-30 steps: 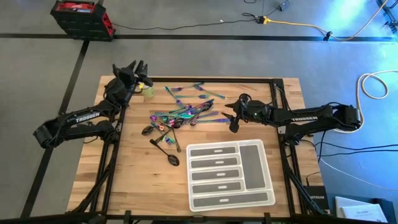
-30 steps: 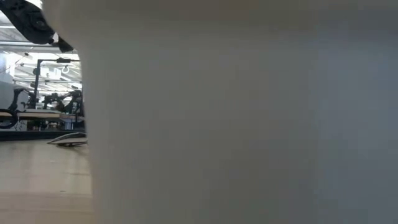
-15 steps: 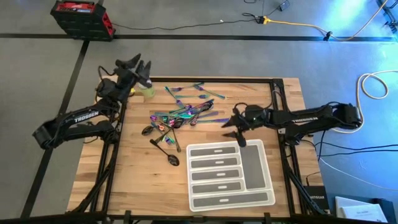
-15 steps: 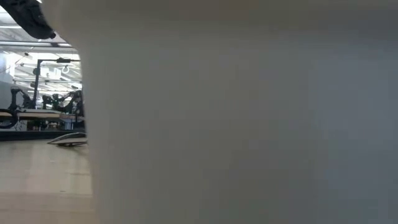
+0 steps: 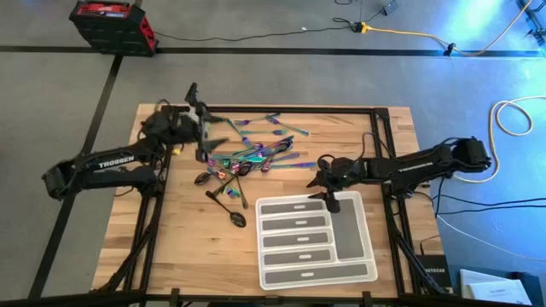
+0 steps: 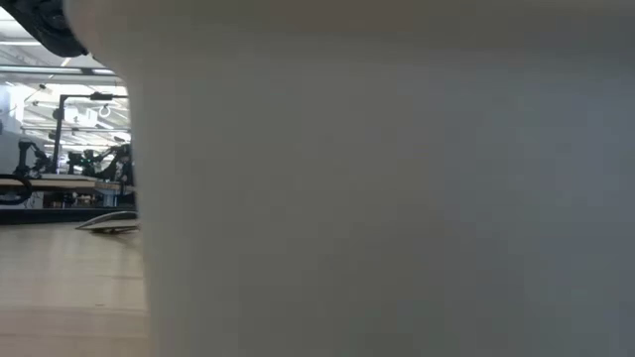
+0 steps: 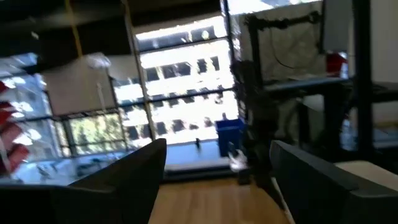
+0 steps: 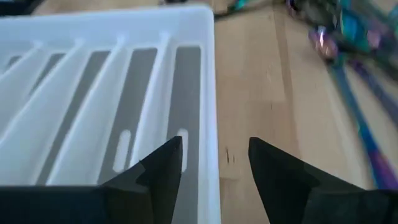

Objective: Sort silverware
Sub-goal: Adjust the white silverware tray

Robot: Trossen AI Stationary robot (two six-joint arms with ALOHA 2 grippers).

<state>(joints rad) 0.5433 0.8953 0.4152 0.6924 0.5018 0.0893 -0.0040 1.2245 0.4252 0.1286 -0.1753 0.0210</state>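
The wooden tabletop (image 5: 188, 247) carries everything; the white-grey compartment tray (image 5: 363, 256) lies under and beyond the right gripper (image 5: 328, 201), which hovers over the tray's top edge, fingers spread with nothing between them; the silverware (image 5: 247, 158) lies heaped between the two grippers, a few dark spoons (image 5: 229, 209) at its edge; the left gripper (image 5: 205, 128) hangs beside the heap, fingers spread and empty.

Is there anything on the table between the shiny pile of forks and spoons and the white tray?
Mostly bare wood, seen from above. Between the silverware and tray, only the right gripper hangs over the tray's top edge.
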